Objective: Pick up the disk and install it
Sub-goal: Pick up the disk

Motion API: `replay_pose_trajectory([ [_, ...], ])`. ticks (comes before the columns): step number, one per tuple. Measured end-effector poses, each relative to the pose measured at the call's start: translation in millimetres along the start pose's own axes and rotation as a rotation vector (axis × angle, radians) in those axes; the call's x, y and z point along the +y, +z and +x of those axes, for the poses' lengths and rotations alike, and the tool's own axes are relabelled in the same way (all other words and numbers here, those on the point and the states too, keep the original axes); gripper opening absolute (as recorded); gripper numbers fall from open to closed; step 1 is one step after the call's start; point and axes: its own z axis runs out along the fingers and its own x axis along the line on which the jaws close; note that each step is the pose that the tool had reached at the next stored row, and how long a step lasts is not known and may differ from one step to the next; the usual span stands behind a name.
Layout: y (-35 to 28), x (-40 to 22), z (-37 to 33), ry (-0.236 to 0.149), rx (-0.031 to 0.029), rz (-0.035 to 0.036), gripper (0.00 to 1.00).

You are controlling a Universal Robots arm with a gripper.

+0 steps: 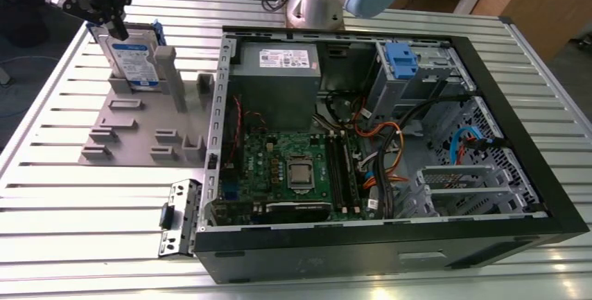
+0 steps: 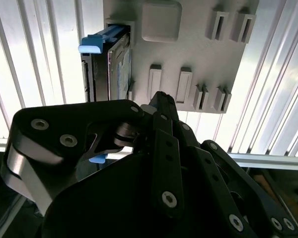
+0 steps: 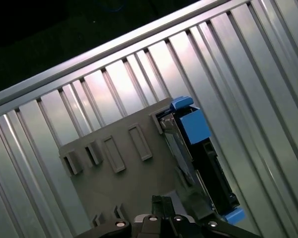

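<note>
One slatted table (image 1: 83,210) bears one open computer case (image 1: 532,154) and one grey rack (image 1: 138,130). One disk (image 1: 134,61) stands upright at the rack's far edge, under the gripper (image 1: 118,34); it is shut and grips nothing.

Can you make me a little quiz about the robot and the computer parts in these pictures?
1. True or false: the disk stands upright in the grey holder.
2. Pick one: what is the tool nearest to? A the disk, B the green board, C the orange cables.
3. Fill in: the bracket around the disk is coloured ____.

Key: 1 true; 2 A; 3 blue.
</note>
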Motion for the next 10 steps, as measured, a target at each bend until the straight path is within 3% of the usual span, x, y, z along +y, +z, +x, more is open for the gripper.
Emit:
replay_pose_trajectory([
  [10, 0.0, 0.0, 0.0, -0.061, 0.0011, -0.0016, 0.10],
])
